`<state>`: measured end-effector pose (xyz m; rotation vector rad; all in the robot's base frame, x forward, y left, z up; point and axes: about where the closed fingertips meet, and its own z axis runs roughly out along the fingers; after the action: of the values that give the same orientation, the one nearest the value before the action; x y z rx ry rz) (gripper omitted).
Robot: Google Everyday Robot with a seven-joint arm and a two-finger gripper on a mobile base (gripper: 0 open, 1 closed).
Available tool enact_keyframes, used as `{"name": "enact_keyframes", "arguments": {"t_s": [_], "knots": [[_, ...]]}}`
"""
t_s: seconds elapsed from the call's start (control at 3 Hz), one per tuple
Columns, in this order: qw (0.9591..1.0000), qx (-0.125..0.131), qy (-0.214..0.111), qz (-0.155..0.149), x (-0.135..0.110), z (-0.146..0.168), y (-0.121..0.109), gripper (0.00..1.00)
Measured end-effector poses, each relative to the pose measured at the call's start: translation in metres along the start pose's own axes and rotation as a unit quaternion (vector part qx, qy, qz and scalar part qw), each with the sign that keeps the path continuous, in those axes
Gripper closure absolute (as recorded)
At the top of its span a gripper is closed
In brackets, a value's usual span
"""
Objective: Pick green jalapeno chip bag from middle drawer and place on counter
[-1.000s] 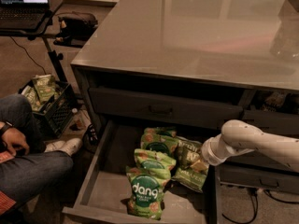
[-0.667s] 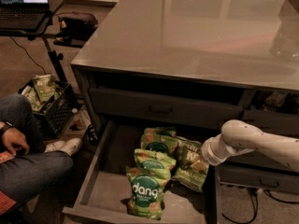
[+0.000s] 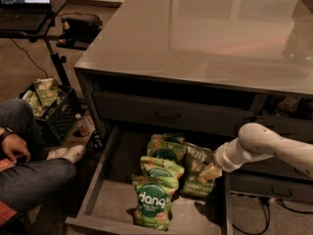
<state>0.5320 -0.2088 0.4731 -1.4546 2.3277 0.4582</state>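
Down in the open middle drawer (image 3: 105, 199), toward its right side, you have the green jalapeno chip bag (image 3: 193, 182) lying flat, with the gripper (image 3: 210, 172) resting on its upper right part. Whether the claw is spread or pinching the bag cannot be told from this view. Just left of that bag, three brighter green dang bags (image 3: 152, 207) lie overlapping in a row from the back of the drawer to the front, crowding its left edge. The white arm (image 3: 259, 146) reaches in from the right, under the closed drawer front (image 3: 168, 114) and the glossy counter (image 3: 205, 38). On the floor to the left are a seated person's leg (image 3: 34, 180) and a black crate (image 3: 56, 119) holding more bags. Compared with a second ago, the gripper has risen slightly, and the jalapeno bag has shifted a little; the dang bags sit where they were.
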Motion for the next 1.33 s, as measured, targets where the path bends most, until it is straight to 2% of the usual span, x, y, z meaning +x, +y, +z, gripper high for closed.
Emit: {"name": "enact_keyframes", "arguments": {"t_s": [0.33, 0.67, 1.0, 1.33], "knots": [[0.9987, -0.002, -0.019, 0.048, 0.006, -0.024, -0.006, 0.14], [0.9985, -0.004, -0.021, 0.05, 0.005, -0.024, -0.006, 0.12], [0.9987, -0.005, -0.028, 0.043, 0.005, -0.022, -0.004, 0.0], [0.9988, -0.009, -0.038, 0.028, 0.001, -0.012, -0.006, 0.0]]}}
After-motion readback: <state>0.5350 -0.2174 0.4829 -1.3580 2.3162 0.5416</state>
